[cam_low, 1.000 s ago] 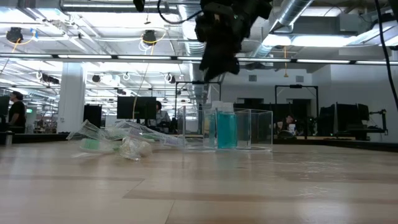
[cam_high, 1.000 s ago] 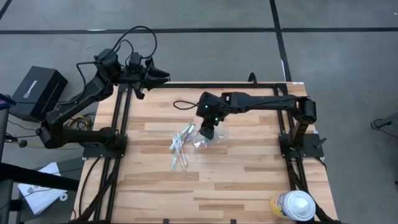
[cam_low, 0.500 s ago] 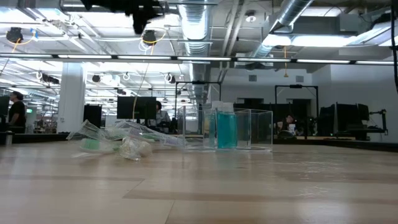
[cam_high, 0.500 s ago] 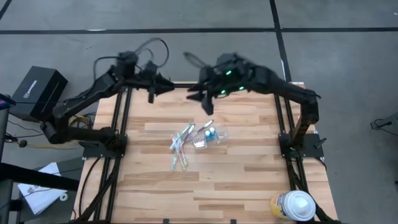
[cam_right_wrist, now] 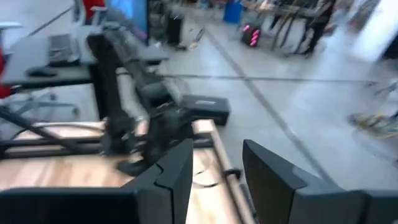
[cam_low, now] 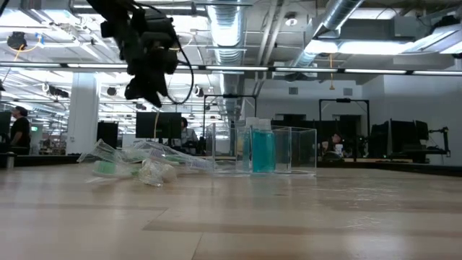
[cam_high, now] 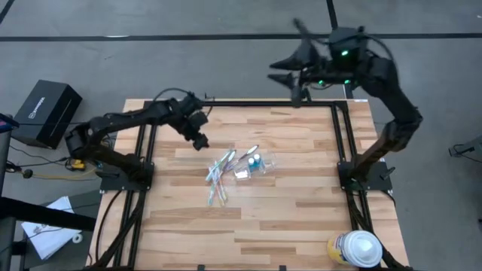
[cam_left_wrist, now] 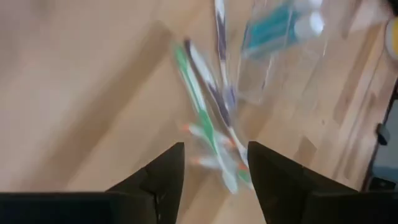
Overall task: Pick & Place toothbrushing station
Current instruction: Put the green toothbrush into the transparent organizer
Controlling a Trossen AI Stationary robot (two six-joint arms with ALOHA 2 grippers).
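Several pastel toothbrushes (cam_high: pixel 219 175) lie in a loose pile on the wooden table's middle; they also show in the low view (cam_low: pixel 130 154) and in the left wrist view (cam_left_wrist: pixel 208 118). To their right is a clear plastic divided box with small white-capped bottles of teal liquid in it, also seen in the low view (cam_low: pixel 261 149). My left gripper (cam_high: pixel 199 140) hangs open in the air just far-left of the brushes (cam_low: pixel 142 88), with the brushes showing past its fingers (cam_left_wrist: pixel 214 171). My right gripper (cam_high: pixel 280 72) is open, raised high beyond the table's far edge (cam_right_wrist: pixel 214 171).
A large white-and-yellow round container (cam_high: pixel 355 248) stands at the table's near right corner. Black rails run along the table's left (cam_high: pixel 143 158) and right (cam_high: pixel 348 173) sides. A black box (cam_high: pixel 45 111) sits on the floor at the left. Bare wood lies toward the near edge.
My right gripper has risen from just above the box and swung away past the table's far edge, toward the right. My left gripper has come from the far left corner down and toward the toothbrushes. The brushes, the box and the bottles have stayed where they were.
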